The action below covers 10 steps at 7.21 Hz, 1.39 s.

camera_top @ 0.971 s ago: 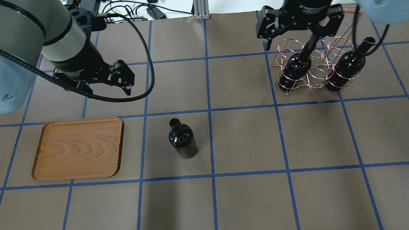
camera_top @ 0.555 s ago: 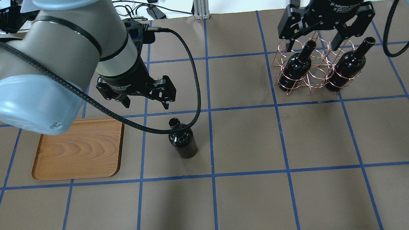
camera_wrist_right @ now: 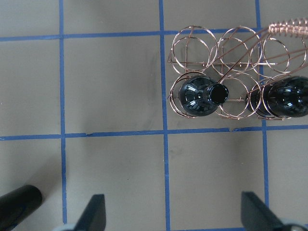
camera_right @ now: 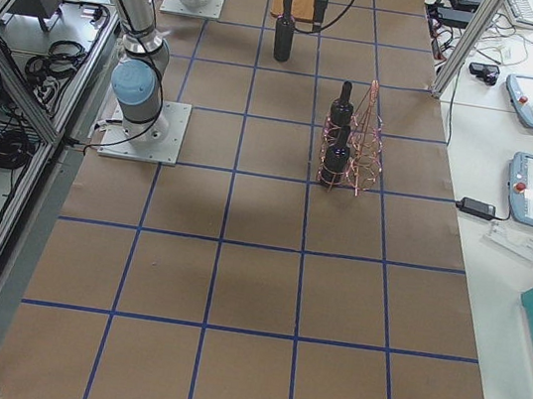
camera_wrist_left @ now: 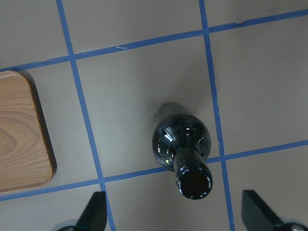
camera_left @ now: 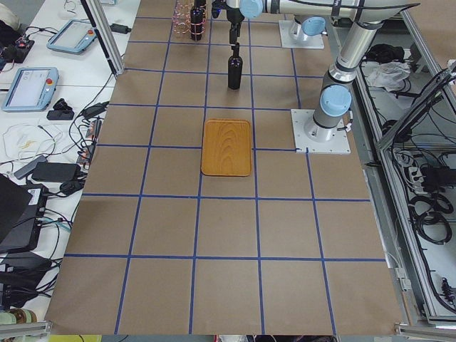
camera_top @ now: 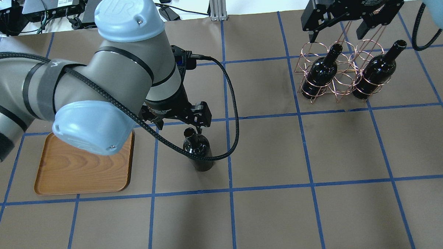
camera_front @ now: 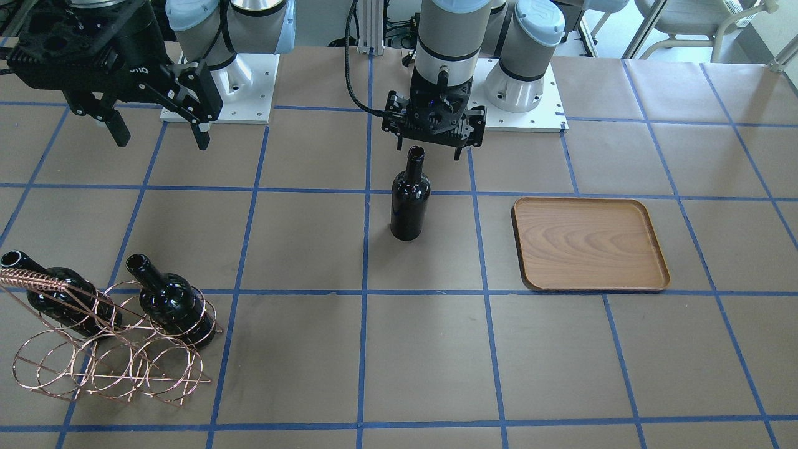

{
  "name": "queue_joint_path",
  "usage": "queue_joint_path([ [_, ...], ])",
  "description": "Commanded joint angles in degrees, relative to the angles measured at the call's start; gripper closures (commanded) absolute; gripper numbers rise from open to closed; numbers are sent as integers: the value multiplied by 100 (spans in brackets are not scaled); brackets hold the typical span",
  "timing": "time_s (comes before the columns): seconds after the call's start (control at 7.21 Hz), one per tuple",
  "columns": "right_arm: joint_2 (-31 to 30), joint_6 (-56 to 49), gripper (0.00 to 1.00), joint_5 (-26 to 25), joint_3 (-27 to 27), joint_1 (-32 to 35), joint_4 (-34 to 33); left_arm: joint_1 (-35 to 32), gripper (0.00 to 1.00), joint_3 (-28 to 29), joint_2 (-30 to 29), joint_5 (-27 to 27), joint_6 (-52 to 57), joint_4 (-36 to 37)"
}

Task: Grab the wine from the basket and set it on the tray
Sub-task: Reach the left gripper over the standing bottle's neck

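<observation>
One wine bottle (camera_top: 197, 151) stands upright on the table between basket and tray; it also shows in the front view (camera_front: 409, 199) and the left wrist view (camera_wrist_left: 185, 144). My left gripper (camera_top: 179, 126) is open and empty, just above and behind the bottle's mouth, not touching it. The wooden tray (camera_top: 79, 170) lies bare to the bottle's left, partly under my left arm. The copper wire basket (camera_top: 309, 49) holds two more bottles (camera_top: 321, 75) (camera_top: 376, 73). My right gripper (camera_top: 336, 34) is open and empty above the basket's far side.
Blue tape lines grid the brown table cover. Cables and boxes lie beyond the table's far edge. The left arm's black cable (camera_top: 228, 102) loops down beside the standing bottle.
My left arm has swung right and forward, from beyond the tray to over the standing bottle's neck. My right gripper has moved only a little, still above the basket.
</observation>
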Motion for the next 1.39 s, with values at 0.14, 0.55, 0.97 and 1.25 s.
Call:
queue_joint_path([
  [0.14, -6, 28, 0, 0, 261, 3, -232, -41, 9, -57, -258, -222, 8, 41],
  [0.55, 3, 10, 0, -9, 270, 3, -232, -76, 18, -224, -355, -214, 60, 6],
  [0.97, 3, 19, 0, 0, 279, 3, -188, -67, 38, -207, -329, -196, 87, -38],
  [1.25, 3, 19, 0, 9, 279, 3, -197, -58, 43, -146, -329, -222, 87, -12],
])
